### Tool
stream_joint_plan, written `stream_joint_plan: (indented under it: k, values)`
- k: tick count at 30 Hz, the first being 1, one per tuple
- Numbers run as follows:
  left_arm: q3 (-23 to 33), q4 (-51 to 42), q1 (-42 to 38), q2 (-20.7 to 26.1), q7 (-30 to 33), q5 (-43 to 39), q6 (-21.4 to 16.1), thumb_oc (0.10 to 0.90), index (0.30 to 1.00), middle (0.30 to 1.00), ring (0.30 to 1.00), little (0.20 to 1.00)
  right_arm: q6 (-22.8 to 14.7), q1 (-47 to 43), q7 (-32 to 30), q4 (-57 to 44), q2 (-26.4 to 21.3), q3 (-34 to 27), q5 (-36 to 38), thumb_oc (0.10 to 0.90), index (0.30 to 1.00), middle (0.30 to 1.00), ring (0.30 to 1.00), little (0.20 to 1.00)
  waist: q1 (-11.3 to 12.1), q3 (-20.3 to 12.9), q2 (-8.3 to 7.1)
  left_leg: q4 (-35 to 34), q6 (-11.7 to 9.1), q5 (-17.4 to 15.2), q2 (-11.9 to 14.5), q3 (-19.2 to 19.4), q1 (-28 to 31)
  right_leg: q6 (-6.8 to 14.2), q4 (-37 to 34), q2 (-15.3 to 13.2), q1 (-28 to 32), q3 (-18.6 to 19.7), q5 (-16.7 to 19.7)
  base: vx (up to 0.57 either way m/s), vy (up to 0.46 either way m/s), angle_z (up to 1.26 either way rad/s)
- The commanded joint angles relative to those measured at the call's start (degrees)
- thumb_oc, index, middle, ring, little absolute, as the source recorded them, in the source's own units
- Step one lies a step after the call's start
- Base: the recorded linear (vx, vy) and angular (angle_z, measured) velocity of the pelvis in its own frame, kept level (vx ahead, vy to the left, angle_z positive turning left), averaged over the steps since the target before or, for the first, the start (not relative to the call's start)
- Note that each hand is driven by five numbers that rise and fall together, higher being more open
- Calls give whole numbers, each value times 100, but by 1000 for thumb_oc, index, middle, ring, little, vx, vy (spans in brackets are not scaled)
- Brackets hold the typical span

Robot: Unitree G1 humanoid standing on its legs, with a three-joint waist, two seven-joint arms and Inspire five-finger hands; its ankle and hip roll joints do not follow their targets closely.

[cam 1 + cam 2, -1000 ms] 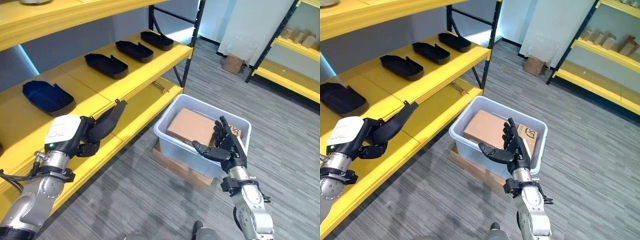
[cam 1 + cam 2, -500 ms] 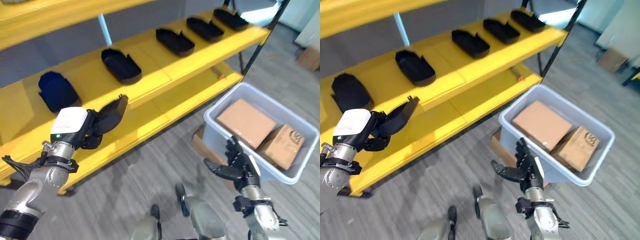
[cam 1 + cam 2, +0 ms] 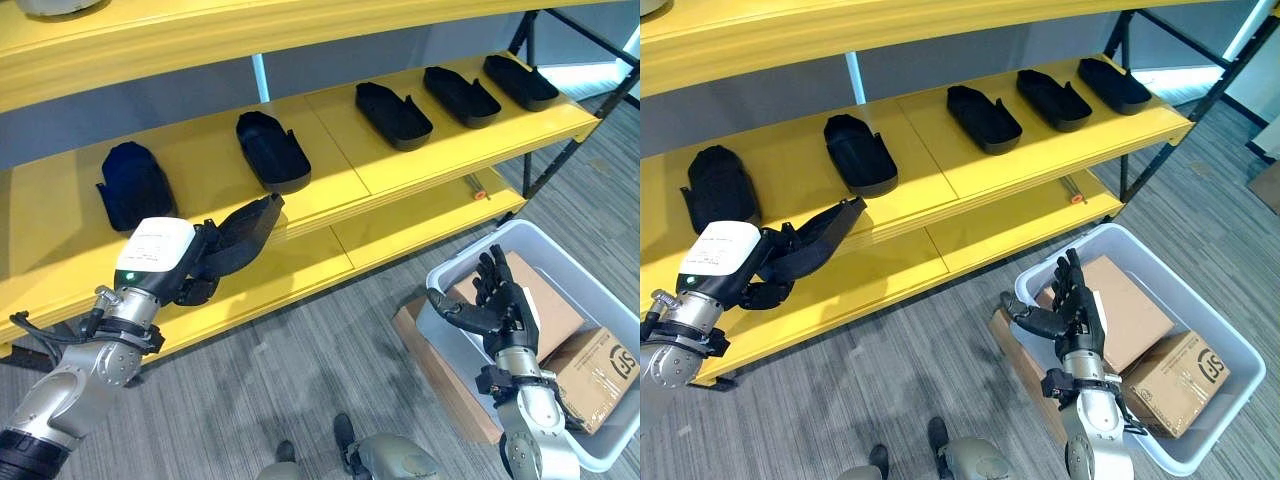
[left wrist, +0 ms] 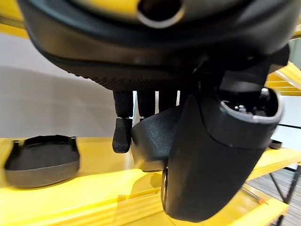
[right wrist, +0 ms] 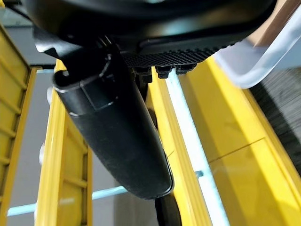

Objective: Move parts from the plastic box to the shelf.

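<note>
- Clearly, the part in play is a flat, elongated matte-black shell with a raised rim, one end narrowing to a point; it sits in the left hand, in front of the yellow shelf and above that shelf's lower board.
- On the shelf's middle board lie five more black parts in a row (all the same boat-like form, hollow side up): one at the shelf's left end, a second next along, then a third, a fourth and a fifth towards the shelf's right end.
- The plastic box, pale grey and translucent, stands on the floor off the shelf's right front corner, on a flat piece of cardboard; inside are two cardboard cartons, the larger one nearer the shelf and a smaller one farther from it.
- A small orange-tipped item lies on the shelf's lower board, near its right end.
- Grey striped flooring runs in front of the shelf.
- The left hand has its fingers and thumb curled about the part's near end, so that the pointed end juts out towards the shelf's middle board.
- The right hand is raised over the box's rim on the shelf side, fingers straight and spread, thumb out sideways, holding nothing.
</note>
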Motion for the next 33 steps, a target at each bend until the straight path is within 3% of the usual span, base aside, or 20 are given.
stream_joint_plan:
  k: [1, 2, 3, 4, 5, 6, 8, 9, 10, 11, 12, 13, 16, 23, 29, 33]
  values:
    - [784, -625, -771, -173, 310, -5, -109, 400, 300, 300, 300, 300, -591, -47, -67, -974, -326, -325, -44, 900, 1000, 1000, 1000, 1000, -184, -343, 52, 1559, 435, 532, -419, 346, 12, 156, 50, -600, -399, -142, 518, 16, -97, 25]
    - [781, -667, -842, -241, 288, 15, -105, 400, 300, 300, 300, 300, -581, -99, -117, -957, -359, -345, -66, 900, 1000, 1000, 1000, 1000, -139, -241, -69, 1913, 416, 470, -443, 370, -141, 151, 62, -735, -298, -150, 568, 89, -126, 49]
    - [720, -646, -1029, -295, 282, 6, -93, 400, 300, 300, 300, 300, -561, -288, -201, -932, -373, -350, -120, 900, 1000, 1000, 1000, 1000, -79, 33, -130, 2276, 437, 309, -254, 425, -317, 151, 132, -815, -88, -213, 506, 84, -71, 56]
    - [707, -634, -1054, -292, 286, 5, -95, 400, 300, 300, 300, 300, -560, -302, -204, -928, -371, -357, -123, 900, 1000, 1000, 1000, 1000, -66, 65, -124, 2288, 438, 293, -244, 431, -295, 151, 135, -805, -67, -208, 501, 124, -10, 46]
    - [733, -563, -1058, -336, 313, -17, -11, 400, 300, 300, 300, 300, -538, -282, -216, -958, -324, -424, -160, 900, 1000, 1000, 1000, 1000, -151, 65, -183, 1849, 611, 269, 507, 762, -124, 209, 146, -926, 40, -255, 477, 132, 57, 26]
    - [789, -624, -945, -438, 250, -33, -30, 400, 300, 300, 300, 300, -534, -180, -195, -961, -276, -520, -145, 900, 1000, 1000, 1000, 1000, -175, 20, -175, 1374, 650, 341, 893, 827, 17, 266, 161, -1000, 104, -279, 476, 206, 124, 27]
    - [912, -644, -900, -573, 252, -43, -63, 400, 300, 300, 300, 300, -488, -77, -175, -914, -260, -643, -76, 900, 1000, 1000, 1000, 1000, -234, -220, -16, -502, 607, 638, 1554, 669, 74, 413, 347, -1116, 234, -221, 309, 275, 274, 87]
    - [916, -646, -894, -582, 251, -43, -61, 400, 300, 300, 300, 300, -486, -75, -174, -914, -269, -643, -75, 900, 1000, 1000, 1000, 1000, -253, -236, 4, -678, 595, 744, 1568, 685, 141, 405, 369, -1100, 214, -240, 295, 288, 361, 115]
    - [906, -676, -997, -597, 284, -43, -3, 400, 300, 300, 300, 300, -459, -66, -192, -945, -283, -589, -24, 900, 1000, 1000, 1000, 1000, -326, -342, 63, -793, 497, 809, 1808, 867, 130, 421, 507, -1187, 306, -243, 323, 121, 170, 60]
    - [892, -667, -1011, -595, 289, -44, -2, 400, 300, 300, 300, 300, -457, -63, -194, -947, -282, -593, -24, 900, 1000, 1000, 1000, 1000, -323, -336, 67, -793, 491, 807, 1816, 865, 136, 417, 511, -1179, 311, -247, 319, 171, 281, 24]
    - [980, -708, -902, -596, 257, -56, -25, 400, 300, 300, 300, 300, -421, -7, -136, -992, -223, -534, 21, 900, 1000, 1000, 1000, 1000, -303, -442, 168, -793, 413, 888, 1791, 800, 414, 380, 532, -1169, 337, -208, 310, 133, 313, -18]
    - [794, -713, -1199, -626, 308, -13, -55, 400, 300, 300, 300, 300, -467, 22, -109, -1089, -272, -373, -82, 900, 1000, 1000, 1000, 1000, -363, -587, 241, -793, 265, 923, 1698, 1003, 451, 335, 545, -1282, 346, -198, 325, 135, 318, -13]
    - [559, -737, -1511, -623, 343, 31, -95, 400, 300, 300, 300, 300, -451, 47, -147, -1119, -239, -324, -64, 900, 1000, 1000, 1000, 1000, -282, -618, 280, -668, 254, 1017, 1511, 974, 461, 315, 532, -1451, 387, -211, 321, 59, 280, -21]
    - [212, -1308, -2903, -899, 640, 337, -208, 400, 300, 300, 300, 300, -486, -118, -303, -1070, -322, -26, -60, 900, 1000, 1000, 1000, 1000, -378, -760, 378, -178, 182, 953, 1061, 1227, 536, 371, 248, -2020, 623, -345, 410, -4, 268, -8]
    - [437, -1783, -3350, -778, 958, 575, -146, 400, 300, 300, 300, 300, -513, -357, -345, -941, -369, 199, -169, 900, 1000, 1000, 1000, 1000, -319, -842, 371, -301, 234, 911, 932, 1348, 757, 418, 71, -2060, 621, -313, 438, -1, 99, -11]
    - [561, -1878, -3411, -381, 1164, 674, -76, 400, 300, 300, 300, 300, -548, -356, -338, -904, -405, 224, -235, 900, 1000, 1000, 1000, 1000, -227, -871, 335, -400, 214, 919, 894, 1348, 825, 434, -15, -2048, 666, -338, 445, -6, 16, -21]
